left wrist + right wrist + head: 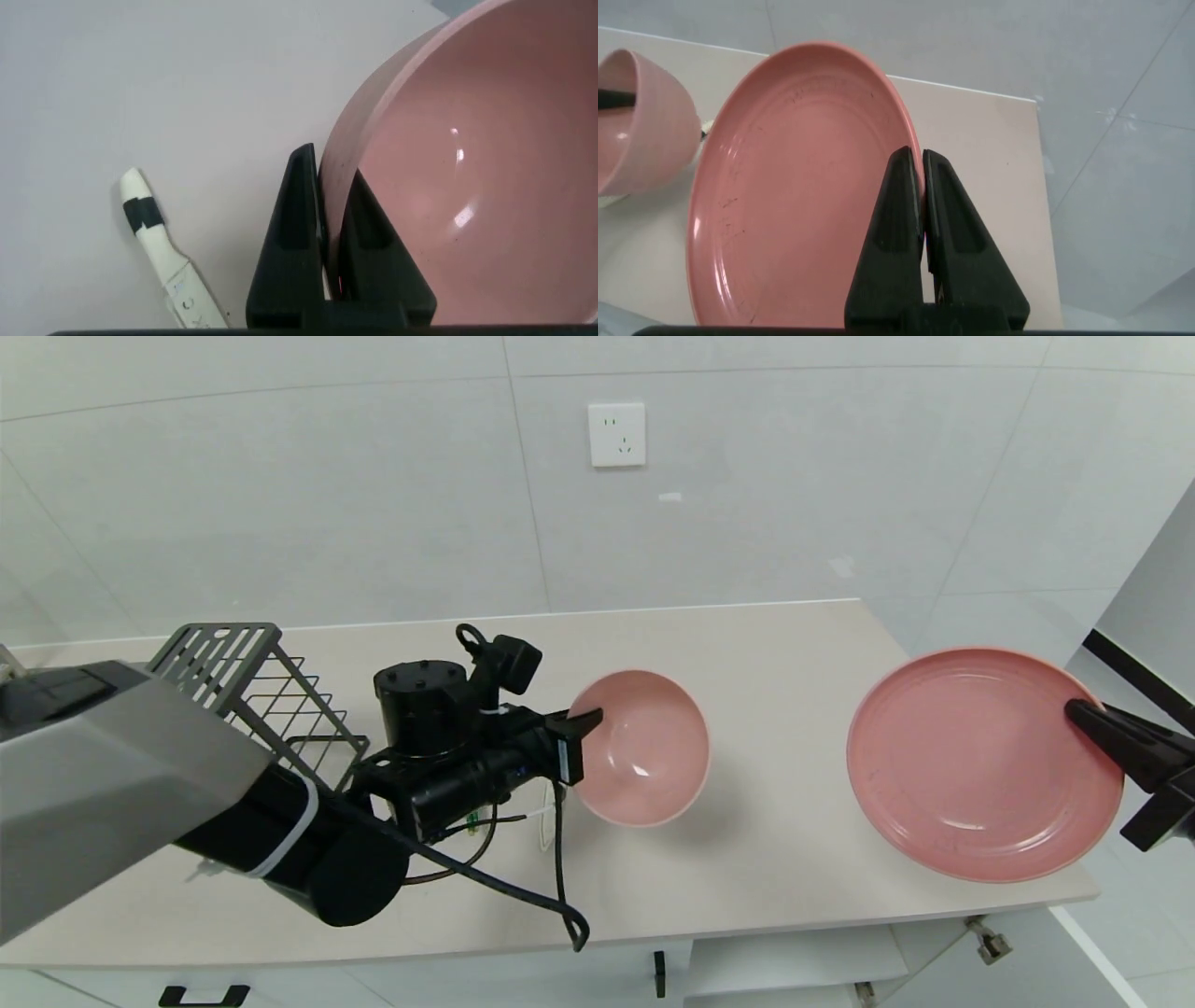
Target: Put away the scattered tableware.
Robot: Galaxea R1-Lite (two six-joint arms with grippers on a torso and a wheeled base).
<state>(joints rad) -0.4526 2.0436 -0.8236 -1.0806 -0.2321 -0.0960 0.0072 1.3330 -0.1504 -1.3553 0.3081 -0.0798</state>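
Bright, even, diffuse light falls from above; the counter (794,644) is lit uniformly and the shadows on it are pale and soft-edged, the clearest a faint grey patch on the near side of the pink bowl (644,747); small white glints sit on the bowl's inner wall, two of them in the left wrist view; the pink plate (971,765) carries a dull sheen along its near inner ring; the joints of the tiled wall (373,504) bow toward the head view's edges.
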